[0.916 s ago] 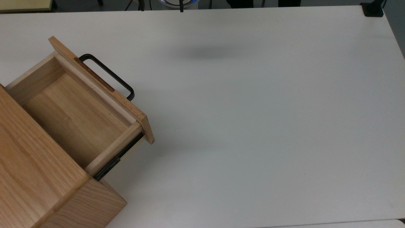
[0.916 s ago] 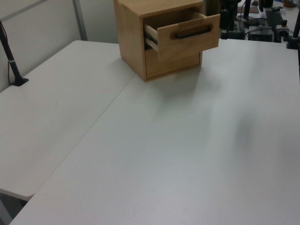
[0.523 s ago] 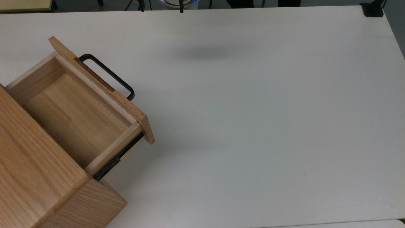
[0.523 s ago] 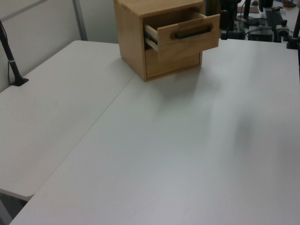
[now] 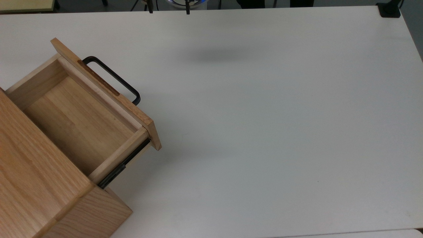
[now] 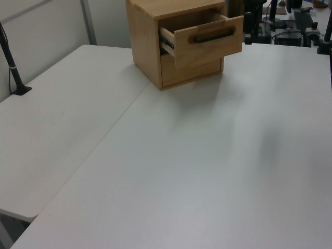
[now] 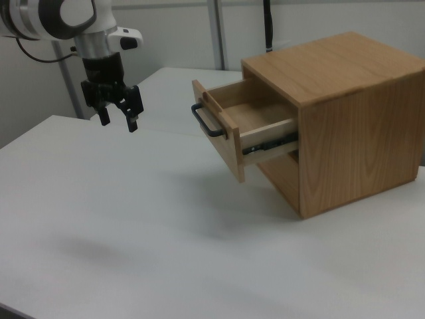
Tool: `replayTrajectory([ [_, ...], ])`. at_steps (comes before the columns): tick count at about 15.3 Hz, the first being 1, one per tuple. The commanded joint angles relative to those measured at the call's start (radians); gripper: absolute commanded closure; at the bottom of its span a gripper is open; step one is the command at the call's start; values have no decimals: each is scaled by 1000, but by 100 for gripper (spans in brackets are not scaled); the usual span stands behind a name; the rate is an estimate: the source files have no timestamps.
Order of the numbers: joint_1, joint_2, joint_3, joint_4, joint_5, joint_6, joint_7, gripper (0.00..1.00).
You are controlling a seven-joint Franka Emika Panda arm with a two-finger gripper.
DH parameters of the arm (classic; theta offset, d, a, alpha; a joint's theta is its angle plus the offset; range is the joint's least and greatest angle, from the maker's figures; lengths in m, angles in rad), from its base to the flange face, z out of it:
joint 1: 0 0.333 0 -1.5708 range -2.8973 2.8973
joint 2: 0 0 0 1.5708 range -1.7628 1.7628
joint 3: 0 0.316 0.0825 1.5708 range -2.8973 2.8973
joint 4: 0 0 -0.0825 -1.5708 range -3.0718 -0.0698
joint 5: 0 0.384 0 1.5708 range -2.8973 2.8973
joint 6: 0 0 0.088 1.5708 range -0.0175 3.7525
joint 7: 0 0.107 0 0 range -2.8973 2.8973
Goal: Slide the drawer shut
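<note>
- The drawer is a light oak-coloured wooden box, pulled well out of the cabinet at the top view's lower left; its hollow inside shows smooth, pale grain.
- Its flat front panel carries a long black metal bar handle with rounded corners, standing off the wood.
- A black side rail runs along the drawer's flank between box and cabinet; in the right view the rail shows beneath the drawer's side wall.
- The cabinet is a blocky, square-edged body of the same oak tone, with grain running along its top; in the left view a lower wooden front shows under the open drawer.
- The gripper hangs above the counter at the right view's upper left, well apart from the handle; its black fingers point down, spread apart and grasping nothing.
- The arm above it is white with grey joints.
- The counter is matt, pale grey-white and smooth; a seam between two slabs runs across it in the left view.
- A soft shadow lies on the counter in the top view.
- Pale walls with metal posts stand behind.
</note>
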Motion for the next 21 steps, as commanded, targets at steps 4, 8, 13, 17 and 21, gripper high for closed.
replayTrajectory([
  [4,10,-2,0,-12,0,-3,3,100],
  [8,11,0,4,-13,0,-2,5,100],
  [13,10,23,5,-9,5,29,135,100],
  [17,11,47,5,-6,0,73,324,100],
  [21,2,86,5,-3,0,177,544,100],
])
